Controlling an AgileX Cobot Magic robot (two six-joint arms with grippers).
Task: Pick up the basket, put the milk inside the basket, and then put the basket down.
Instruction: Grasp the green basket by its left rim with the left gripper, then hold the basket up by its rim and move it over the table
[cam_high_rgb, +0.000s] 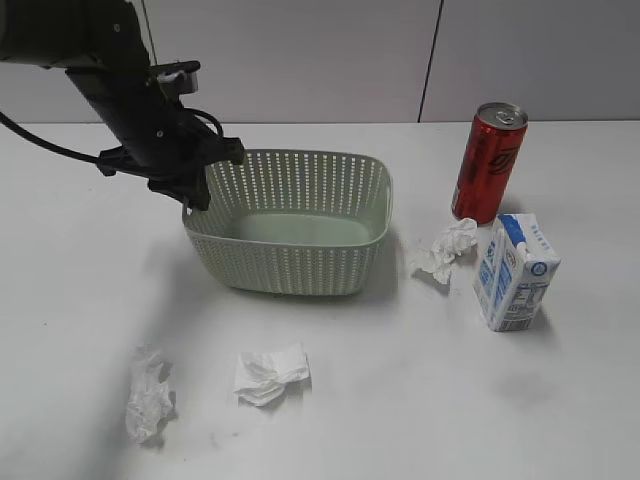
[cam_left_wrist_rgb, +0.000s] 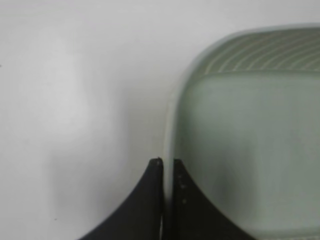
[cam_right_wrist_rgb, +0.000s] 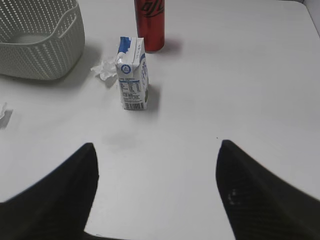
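Note:
The pale sage-green basket (cam_high_rgb: 290, 225) is at the table's middle, sitting flat. My left gripper (cam_high_rgb: 198, 192) is shut on the basket's left rim; in the left wrist view the rim (cam_left_wrist_rgb: 172, 135) runs between the two black fingers (cam_left_wrist_rgb: 168, 162). The basket is empty inside. The white and blue milk carton (cam_high_rgb: 515, 272) stands upright at the right, also in the right wrist view (cam_right_wrist_rgb: 132, 75). My right gripper (cam_right_wrist_rgb: 156, 145) is open and empty, above bare table, nearer than the carton. It does not show in the exterior view.
A tall red can (cam_high_rgb: 489, 162) stands behind the milk. A crumpled tissue (cam_high_rgb: 445, 248) lies between basket and carton. Two more tissues (cam_high_rgb: 270, 374) (cam_high_rgb: 148, 393) lie at the front left. The basket's corner shows in the right wrist view (cam_right_wrist_rgb: 42, 42).

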